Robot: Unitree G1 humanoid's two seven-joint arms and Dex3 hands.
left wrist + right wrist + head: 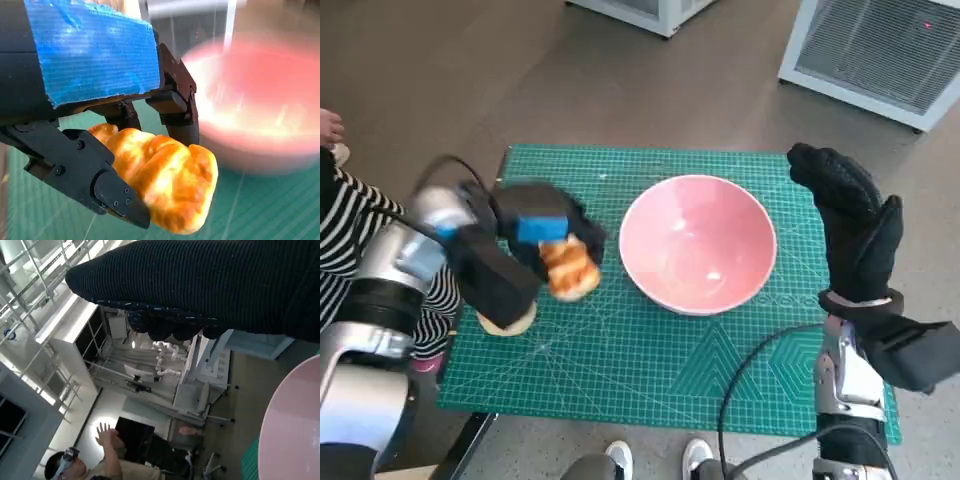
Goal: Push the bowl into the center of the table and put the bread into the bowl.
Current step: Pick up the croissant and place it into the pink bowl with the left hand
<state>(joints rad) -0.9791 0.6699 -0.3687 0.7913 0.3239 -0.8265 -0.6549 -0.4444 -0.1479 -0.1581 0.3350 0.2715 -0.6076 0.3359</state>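
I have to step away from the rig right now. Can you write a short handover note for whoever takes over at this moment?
Left robot hand: grips the bread, lifted off the green mat, just beside the bowl.
Right robot hand: holds nothing, fingers spread, raised to the right of the bowl and not touching it.
Pink bowl: upright, empty, about mid-table.
Done: bowl looks centred; bread picked up.
Left: carry the bread over the rim and release it into the bowl.
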